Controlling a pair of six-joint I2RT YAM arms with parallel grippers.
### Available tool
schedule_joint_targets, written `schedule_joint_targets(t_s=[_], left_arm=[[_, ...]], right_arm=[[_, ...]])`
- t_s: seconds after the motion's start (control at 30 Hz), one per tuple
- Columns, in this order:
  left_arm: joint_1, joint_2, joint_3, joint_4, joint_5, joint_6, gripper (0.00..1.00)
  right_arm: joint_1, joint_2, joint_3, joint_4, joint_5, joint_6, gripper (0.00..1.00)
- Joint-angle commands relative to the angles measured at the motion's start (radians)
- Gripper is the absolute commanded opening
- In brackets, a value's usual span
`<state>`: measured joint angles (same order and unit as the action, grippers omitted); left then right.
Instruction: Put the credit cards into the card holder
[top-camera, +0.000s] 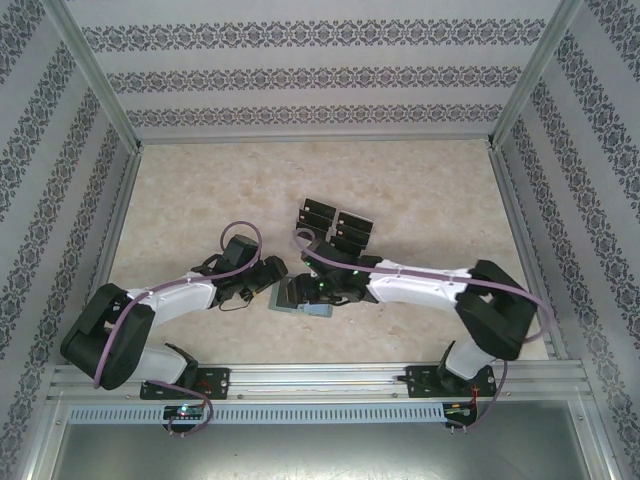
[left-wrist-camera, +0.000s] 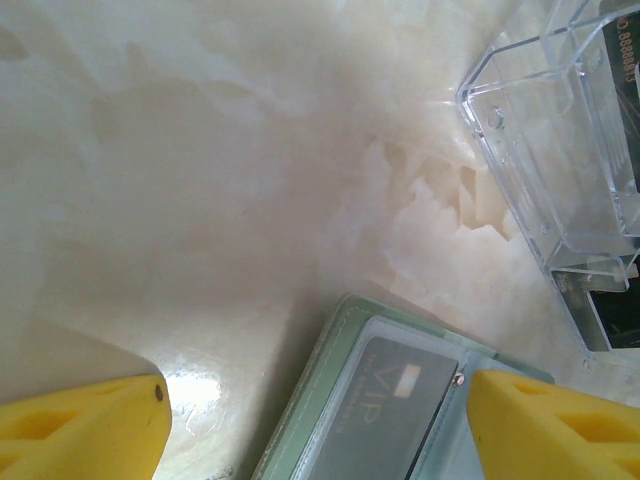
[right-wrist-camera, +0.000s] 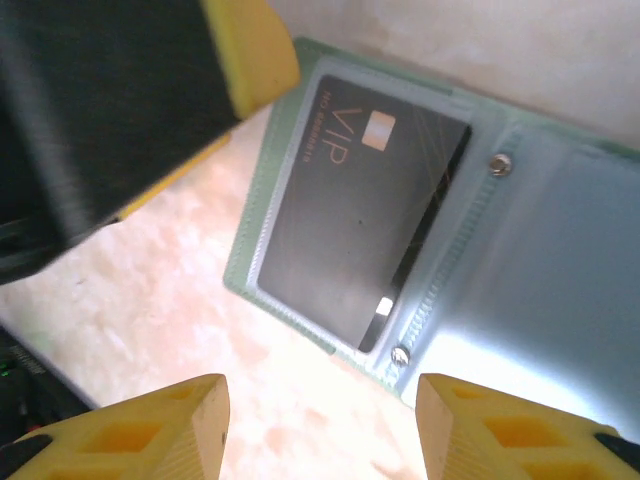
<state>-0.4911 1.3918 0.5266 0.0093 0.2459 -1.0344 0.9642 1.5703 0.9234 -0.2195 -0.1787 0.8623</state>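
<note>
Wrist cameras reveal a credit card (right-wrist-camera: 360, 220) inside the card holder (right-wrist-camera: 560, 250), left claw (left-wrist-camera: 318, 400) wide and right claw (right-wrist-camera: 320, 390) partly open.

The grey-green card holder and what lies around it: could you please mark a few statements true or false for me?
1. The grey-green rectangular card holder lies opened flat on the pale table. True.
2. A black rectangular card marked VIP sits in the card holder. True.
3. The clear plastic tray near it is empty. False: black cards are in it.
4. The right gripper is shut on a card. False: it is open above the card holder and holds nothing.
</note>
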Motion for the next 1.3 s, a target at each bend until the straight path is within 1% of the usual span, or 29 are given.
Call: schedule_joint_targets(t_s=[0.0,0.03,0.1,0.23,0.4,0.67,0.9,1.1,1.27], left_arm=[[-0.049,0.059,-0.034,0.254,0.071,-0.031,0.8],[-0.055,0.052,-0.037,0.254,0.068,-0.034,0.79],[-0.07,0.038,-0.045,0.254,0.057,-0.042,0.8],[-0.102,0.021,-0.059,0.259,0.036,-0.057,0.79],[-0.151,0.015,-0.067,0.273,0.011,-0.082,0.79],[-0.264,-0.002,-0.073,0.292,-0.055,-0.131,0.79],[-0.338,0.0,-0.055,0.308,-0.098,-0.16,0.79],[-0.351,-0.015,-0.047,0.281,-0.135,-0.151,0.79],[-0.345,-0.074,-0.037,0.159,-0.202,-0.105,0.8]], right_arm=[[-0.026,-0.082,-0.028,-0.137,0.112,0.014,0.52],[-0.033,-0.094,-0.031,-0.173,0.136,0.015,0.51],[-0.048,-0.106,-0.046,-0.196,0.142,0.014,0.51],[-0.069,-0.094,-0.072,-0.179,0.132,0.01,0.5],[-0.088,-0.047,-0.07,-0.149,0.118,-0.023,0.46],[-0.17,-0.021,-0.077,-0.151,0.102,-0.086,0.44],[-0.226,-0.022,-0.062,-0.179,0.103,-0.138,0.44],[-0.233,-0.05,-0.06,-0.194,0.092,-0.148,0.44],[-0.234,-0.116,-0.071,-0.218,0.094,-0.141,0.44]])
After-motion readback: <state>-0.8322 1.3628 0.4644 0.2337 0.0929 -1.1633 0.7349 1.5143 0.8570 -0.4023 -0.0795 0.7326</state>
